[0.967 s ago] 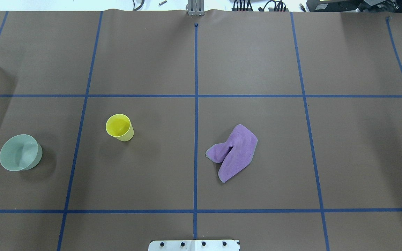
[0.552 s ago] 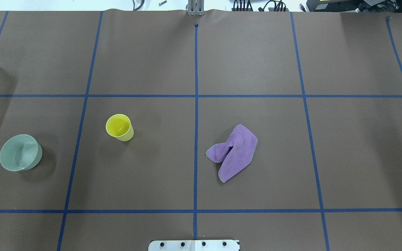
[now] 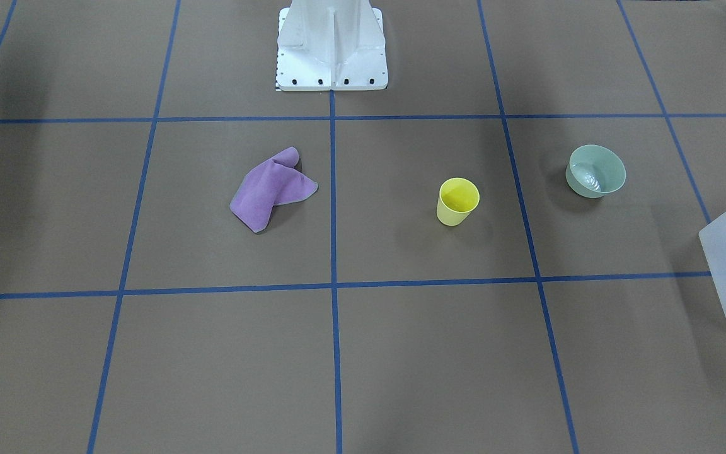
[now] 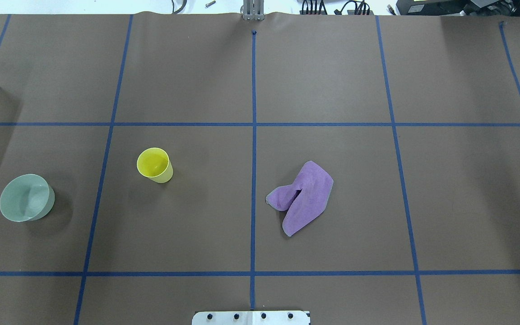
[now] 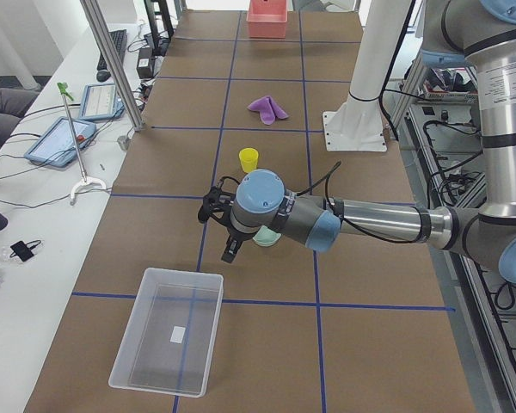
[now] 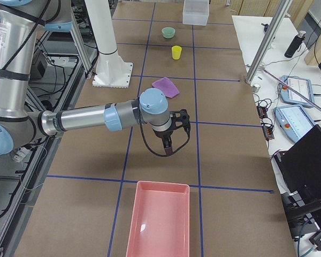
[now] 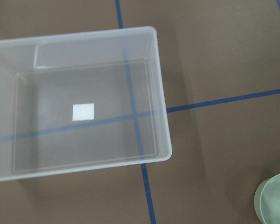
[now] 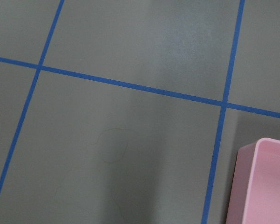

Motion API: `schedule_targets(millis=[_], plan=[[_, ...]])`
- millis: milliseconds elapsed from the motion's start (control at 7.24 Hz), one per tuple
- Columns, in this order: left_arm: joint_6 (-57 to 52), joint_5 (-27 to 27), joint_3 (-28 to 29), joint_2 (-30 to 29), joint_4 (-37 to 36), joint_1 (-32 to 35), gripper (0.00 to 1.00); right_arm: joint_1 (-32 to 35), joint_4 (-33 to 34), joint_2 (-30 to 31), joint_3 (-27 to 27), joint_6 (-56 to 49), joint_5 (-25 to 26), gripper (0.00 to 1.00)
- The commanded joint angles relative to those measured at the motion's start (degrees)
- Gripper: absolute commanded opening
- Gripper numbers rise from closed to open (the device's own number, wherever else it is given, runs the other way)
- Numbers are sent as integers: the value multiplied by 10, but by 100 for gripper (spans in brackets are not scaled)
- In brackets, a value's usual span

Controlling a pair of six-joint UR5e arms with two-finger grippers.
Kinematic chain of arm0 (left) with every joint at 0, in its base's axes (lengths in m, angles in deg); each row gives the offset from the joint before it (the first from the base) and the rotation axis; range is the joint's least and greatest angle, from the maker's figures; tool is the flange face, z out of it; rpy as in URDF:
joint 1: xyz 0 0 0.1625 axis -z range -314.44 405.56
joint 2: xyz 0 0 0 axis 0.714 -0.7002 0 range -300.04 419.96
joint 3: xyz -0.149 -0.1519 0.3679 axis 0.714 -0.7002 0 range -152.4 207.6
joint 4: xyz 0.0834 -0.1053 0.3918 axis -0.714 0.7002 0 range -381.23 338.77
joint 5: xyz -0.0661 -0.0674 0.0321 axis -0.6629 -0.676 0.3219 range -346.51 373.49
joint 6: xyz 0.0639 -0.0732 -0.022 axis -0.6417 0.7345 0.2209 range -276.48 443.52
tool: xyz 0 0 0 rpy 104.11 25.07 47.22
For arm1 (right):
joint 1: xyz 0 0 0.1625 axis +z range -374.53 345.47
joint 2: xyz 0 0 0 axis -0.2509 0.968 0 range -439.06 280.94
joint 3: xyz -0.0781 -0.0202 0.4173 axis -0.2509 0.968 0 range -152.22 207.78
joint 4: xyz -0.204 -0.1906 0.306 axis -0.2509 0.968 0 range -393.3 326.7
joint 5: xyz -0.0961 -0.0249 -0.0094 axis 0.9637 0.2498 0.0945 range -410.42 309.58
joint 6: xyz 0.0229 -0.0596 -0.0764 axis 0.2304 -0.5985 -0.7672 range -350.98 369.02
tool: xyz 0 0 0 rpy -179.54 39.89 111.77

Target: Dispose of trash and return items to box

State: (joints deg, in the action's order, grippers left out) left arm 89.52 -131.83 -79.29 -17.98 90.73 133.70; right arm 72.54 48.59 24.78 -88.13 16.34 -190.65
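Brown paper over the table (image 4: 323, 76), blue tape cutting it into squares, and here's the layout. The mint-green bowl (image 4: 26, 197) stands upright on the robot's left side, mouth up, apart from everything else. The box (image 5: 168, 342), a frosted white bin, lies farther out at the table's left end, well apart from the bowl, with a blue tape line showing through its floor and a small white label (image 7: 83, 112) on the bottom.

Between the two hangs the left gripper (image 5: 224, 232), above the paper and touching nothing. From the left-end camera the bowl only peeks out from behind the left arm's wrist, just beside the gripper on the robot's side. The left wrist camera looks straight down: box filling the upper left, bowl clipped in the bottom right corner. The fingers are wide apart. The left arm (image 5: 370, 225) reaches out nearly level over the table, wrist turned so the gripper points down.

Over on the other side, the right gripper (image 6: 170, 143) hangs above bare paper near a pink bin (image 6: 160, 222), its arm likewise stretched out level with the wrist turned down. Finger spacing there, wide too.

Mid-table, a yellow cup (image 4: 154, 164) stands upright to the bowl's right, and a crumpled purple cloth (image 4: 304, 198) lies just past the centre line.
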Motion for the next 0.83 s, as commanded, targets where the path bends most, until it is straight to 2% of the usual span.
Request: schedule_targets(millis=[0,276,414,552,691], plan=[[175,97,2,33,109,-108,98,-76,-76,-12,-7,172,48,100],[287,191,3,33,120,-240,98,-157,-112,-12,-6,255,134,100],[331,227,20,32,155,-289,98,-163,-116,-11,-6,257,136,100],[357,243,60,26,213,-318,98,-166,-116,-11,-6,257,136,100],[361,248,84,17,242,-337,98,-167,-117,-11,-6,256,136,100]])
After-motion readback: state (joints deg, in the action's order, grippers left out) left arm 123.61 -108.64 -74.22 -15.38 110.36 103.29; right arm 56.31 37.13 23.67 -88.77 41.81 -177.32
